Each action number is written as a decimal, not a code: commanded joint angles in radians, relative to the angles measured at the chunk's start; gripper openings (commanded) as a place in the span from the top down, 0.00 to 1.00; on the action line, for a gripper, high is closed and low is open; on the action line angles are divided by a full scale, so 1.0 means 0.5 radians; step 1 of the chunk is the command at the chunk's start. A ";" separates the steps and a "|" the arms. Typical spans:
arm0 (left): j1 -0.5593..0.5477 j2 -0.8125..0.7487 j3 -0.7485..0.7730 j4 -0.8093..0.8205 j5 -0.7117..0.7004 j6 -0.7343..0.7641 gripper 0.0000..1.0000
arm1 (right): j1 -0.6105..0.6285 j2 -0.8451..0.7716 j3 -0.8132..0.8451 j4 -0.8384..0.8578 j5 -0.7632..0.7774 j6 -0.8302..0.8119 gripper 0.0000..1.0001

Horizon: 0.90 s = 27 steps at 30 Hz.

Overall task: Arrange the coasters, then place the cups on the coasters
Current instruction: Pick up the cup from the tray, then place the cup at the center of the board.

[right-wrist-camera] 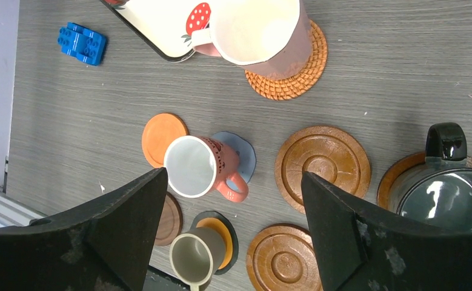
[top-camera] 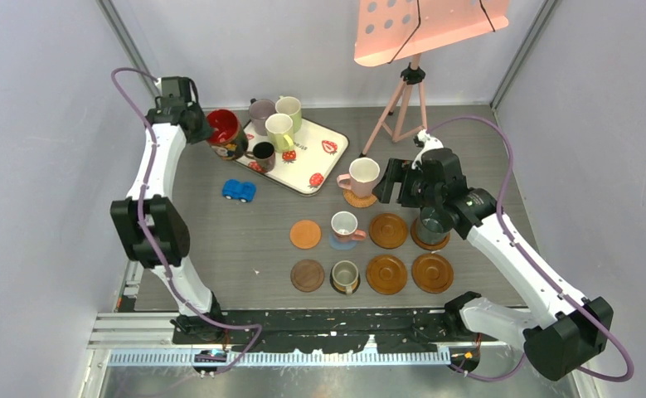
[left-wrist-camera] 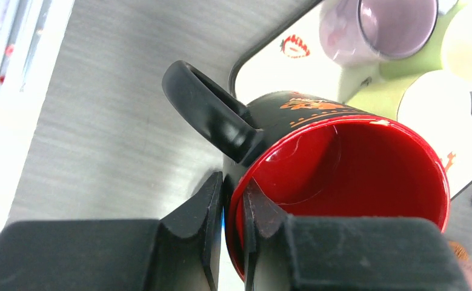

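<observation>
The left claw (left-wrist-camera: 233,206) is clamped on the mug (left-wrist-camera: 342,170) at its rim, a fair hold for something likely heavy, slick and breakable; the right claw (right-wrist-camera: 230,179) stands apart

Black mug (left-wrist-camera: 342,163), red inside (orange print, perhaps floral); white tray (top-camera: 304,162) bears red strawberries.

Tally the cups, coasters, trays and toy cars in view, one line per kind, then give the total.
Cups: 9
Coasters: 9
Tray: 1
Toy car: 1
Total: 20
</observation>
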<state>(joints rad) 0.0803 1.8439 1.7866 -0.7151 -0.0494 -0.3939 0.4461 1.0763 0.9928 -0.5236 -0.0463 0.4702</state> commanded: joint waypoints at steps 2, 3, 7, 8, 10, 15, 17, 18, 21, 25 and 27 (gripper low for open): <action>-0.091 -0.517 -0.282 0.000 -0.164 0.061 1.00 | 0.010 -0.109 0.061 -0.007 -0.034 -0.004 0.12; -0.111 -0.595 -0.360 -0.009 -0.173 0.066 1.00 | 0.012 -0.120 0.059 -0.014 -0.041 -0.005 0.12; -0.192 -0.929 -0.737 -0.061 -0.112 0.055 1.00 | 0.032 -0.162 0.048 -0.049 -0.067 -0.011 0.12; -0.223 -1.005 -0.828 -0.064 -0.097 0.050 1.00 | 0.038 -0.170 0.044 -0.054 -0.065 -0.006 0.12; -0.280 -1.139 -0.995 -0.069 -0.063 0.044 1.00 | 0.062 -0.194 0.041 -0.070 -0.068 0.011 0.12; -0.524 -1.382 -1.318 -0.136 -0.072 -0.022 1.00 | 0.162 -0.246 0.060 -0.117 0.010 0.010 0.12; -0.612 -1.465 -1.455 -0.110 -0.079 -0.090 1.00 | 0.176 -0.267 0.041 -0.105 0.013 0.037 0.12; -0.642 -1.511 -1.525 -0.085 -0.082 -0.133 1.00 | 0.187 -0.283 0.019 -0.098 0.012 0.060 0.13; -0.711 -1.607 -1.670 -0.039 -0.140 -0.208 1.00 | 0.210 -0.306 -0.024 -0.061 0.014 0.095 0.13; -0.725 -1.685 -1.812 -0.012 -0.203 -0.235 1.00 | 0.248 -0.305 -0.035 -0.065 0.023 0.108 0.13; -0.725 -1.727 -1.891 0.053 -0.210 -0.247 1.00 | 0.277 -0.310 -0.032 -0.064 0.033 0.110 0.13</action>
<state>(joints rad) -0.2821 1.0531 0.8570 -0.8421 -0.1265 -0.4660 0.5602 0.9394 0.9756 -0.5781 -0.0509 0.5076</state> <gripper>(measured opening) 0.161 0.873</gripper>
